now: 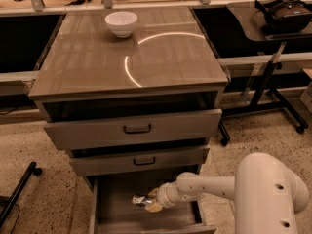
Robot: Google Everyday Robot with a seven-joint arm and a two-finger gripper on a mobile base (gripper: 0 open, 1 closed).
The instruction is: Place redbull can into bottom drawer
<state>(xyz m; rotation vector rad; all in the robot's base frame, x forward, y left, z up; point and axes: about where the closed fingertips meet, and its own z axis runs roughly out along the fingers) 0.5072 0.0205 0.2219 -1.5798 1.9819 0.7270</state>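
Note:
The bottom drawer is pulled out at the foot of the cabinet, a plain wooden box. My gripper reaches into it from the right, low over the drawer floor. It is opening to let go of the redbull can, a small shiny silver can that lies sideways and sticks out to the left of the fingers. Whether the can touches the drawer floor cannot be told.
Two upper drawers with dark handles are slightly pulled out above. A white bowl stands at the back of the cabinet top. My white arm fills the lower right. A black stand is at right.

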